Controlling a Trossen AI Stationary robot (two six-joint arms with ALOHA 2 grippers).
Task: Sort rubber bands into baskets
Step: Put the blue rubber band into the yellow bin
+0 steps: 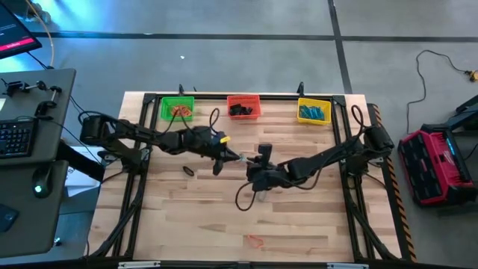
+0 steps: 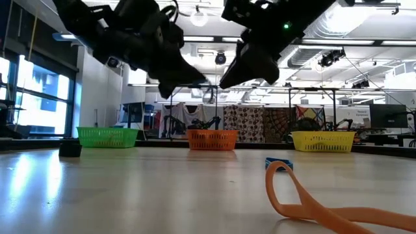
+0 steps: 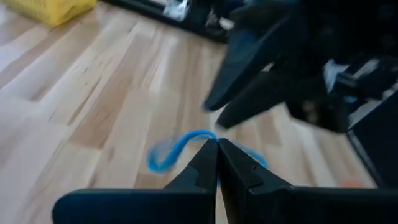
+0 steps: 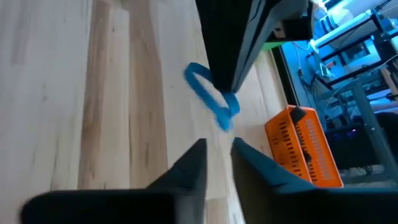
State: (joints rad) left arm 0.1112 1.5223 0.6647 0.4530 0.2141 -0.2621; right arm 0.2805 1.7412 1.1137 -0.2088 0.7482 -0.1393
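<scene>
Where the bench (image 2: 130, 195) lies nearest the low camera, an orange rubber band (image 2: 305, 195) rests flat on the wood, with a second blue band (image 2: 278, 164) just behind it. Farther in, above mid-bench, the left tool (image 3: 217, 146) has its fingers pressed together, pinching a blue rubber band (image 3: 177, 149) that dangles clear of the wood. The right tool (image 4: 217, 149) faces it, close by, fingers slightly spread and holding nothing. A black band (image 1: 189, 171) lies to the left. Along the far edge stand the green basket (image 1: 177, 109), orange basket (image 1: 243, 107) and yellow basket (image 1: 314, 111), each holding bands.
</scene>
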